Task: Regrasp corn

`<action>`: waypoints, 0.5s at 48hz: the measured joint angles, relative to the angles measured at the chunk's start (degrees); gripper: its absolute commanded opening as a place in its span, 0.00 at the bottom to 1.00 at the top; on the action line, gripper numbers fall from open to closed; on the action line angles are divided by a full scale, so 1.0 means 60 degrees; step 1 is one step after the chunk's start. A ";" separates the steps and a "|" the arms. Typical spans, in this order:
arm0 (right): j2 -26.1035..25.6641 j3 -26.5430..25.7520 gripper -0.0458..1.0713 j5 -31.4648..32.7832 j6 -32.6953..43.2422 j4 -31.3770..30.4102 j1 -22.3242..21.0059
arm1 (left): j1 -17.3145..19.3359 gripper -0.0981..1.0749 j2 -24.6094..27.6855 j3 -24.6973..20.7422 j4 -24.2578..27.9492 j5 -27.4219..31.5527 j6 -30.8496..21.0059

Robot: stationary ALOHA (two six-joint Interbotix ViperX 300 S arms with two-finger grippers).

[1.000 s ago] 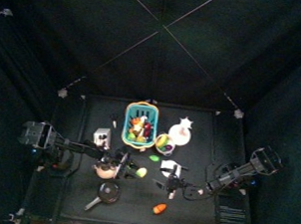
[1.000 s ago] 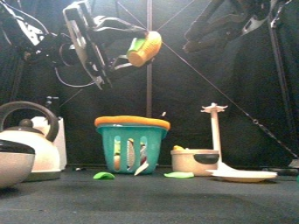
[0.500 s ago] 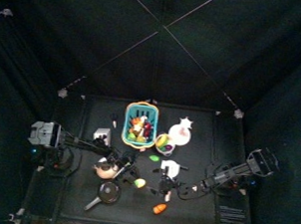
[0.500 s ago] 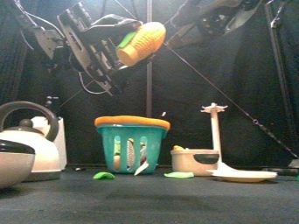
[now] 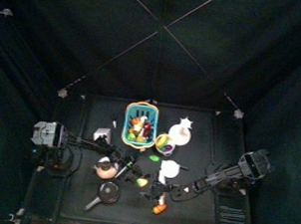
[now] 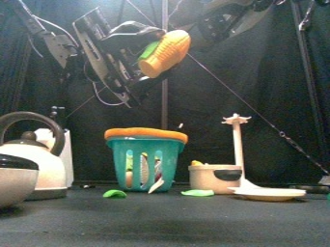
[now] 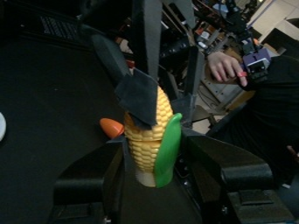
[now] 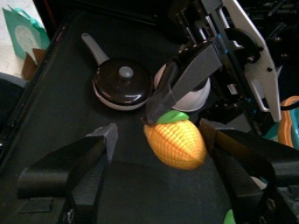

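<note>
corn (image 6: 164, 52) held high in the air above the table (image 6: 180, 227), well in front of the orange-rimmed basket (image 6: 145, 159), not resting on anything. left gripper (image 7: 149, 131) clenched on it: in the left wrist view the yellow cob with its green leaf stands between the two fingers (image 7: 142, 94), one dark pad pressed against the kernels. right gripper (image 8: 176, 144) brought close, fingers spread wide apart on both sides of the corn, apparently not pressing it yet. judged about half done: lifting and presenting finished, second arm in position around the cob. left to do, probably: closing the right fingers on the corn, then releasing the left ones. kettle (image 6: 29, 154) and white plate (image 6: 271, 192) untouched on the table.
</note>
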 measured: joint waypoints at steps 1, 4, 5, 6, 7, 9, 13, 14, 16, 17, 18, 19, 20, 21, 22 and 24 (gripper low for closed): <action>0.0015 -0.0015 0.96 0.0000 0.0000 0.0015 -0.0015 | 0.0015 0.66 0.0015 0.0000 0.0000 0.0000 0.0000; 0.0059 -0.0015 0.96 0.0000 0.0000 -0.0015 -0.0059 | 0.0015 0.66 0.0015 0.0000 -0.0059 0.0000 0.0000; 0.0088 -0.0015 0.96 0.0000 0.0015 -0.0029 -0.0088 | 0.0015 0.66 0.0000 -0.0015 -0.0073 -0.0015 0.0000; 0.0103 -0.0015 0.96 0.0000 0.0000 -0.0044 -0.0103 | 0.0015 0.66 0.0015 0.0000 -0.0103 -0.0015 0.0000; 0.0103 -0.0015 0.96 0.0000 0.0015 -0.0044 -0.0103 | 0.0015 0.66 0.0015 0.0000 -0.0117 -0.0015 0.0000; 0.0103 -0.0015 0.96 -0.0015 0.0000 -0.0073 -0.0117 | 0.0000 0.66 0.0015 0.0000 -0.0132 -0.0029 0.0000; 0.0103 0.0015 0.96 -0.0029 0.0000 -0.0103 -0.0146 | 0.0015 0.66 0.0015 0.0000 -0.0146 -0.0059 0.0000; 0.0103 0.0015 0.96 -0.0029 0.0000 -0.0103 -0.0146 | 0.0000 0.66 0.0015 0.0000 -0.0161 -0.0059 0.0000; 0.0103 0.0029 0.96 -0.0044 0.0000 -0.0103 -0.0146 | 0.0015 0.66 0.0015 -0.0015 -0.0161 -0.0059 0.0000; 0.0103 0.0029 0.96 -0.0044 0.0000 -0.0103 -0.0146 | 0.0015 0.66 0.0015 0.0000 -0.0161 -0.0059 0.0000; 0.0103 0.0029 0.96 -0.0044 0.0000 -0.0117 -0.0146 | 0.0000 0.66 0.0015 -0.0015 -0.0161 -0.0059 0.0000; 0.0103 0.0029 0.96 -0.0044 0.0000 -0.0117 -0.0146 | 0.0000 0.66 0.0000 0.0000 -0.0161 -0.0059 0.0000; 0.0103 0.0029 0.96 -0.0044 0.0000 -0.0103 -0.0146 | 0.0000 0.66 0.0015 0.0000 -0.0161 -0.0059 0.0000; 0.0103 0.0029 0.96 -0.0044 -0.0015 -0.0103 -0.0146 | 0.0015 0.66 0.0015 -0.0015 -0.0161 -0.0059 0.0000; 0.0103 0.0044 0.96 -0.0044 -0.0015 -0.0117 -0.0146 | 0.0015 0.66 0.0015 0.0000 -0.0161 -0.0073 0.0000; 0.0103 0.0059 0.96 -0.0059 -0.0015 -0.0132 -0.0146 | 0.0015 0.66 0.0015 0.0000 -0.0161 -0.0073 0.0000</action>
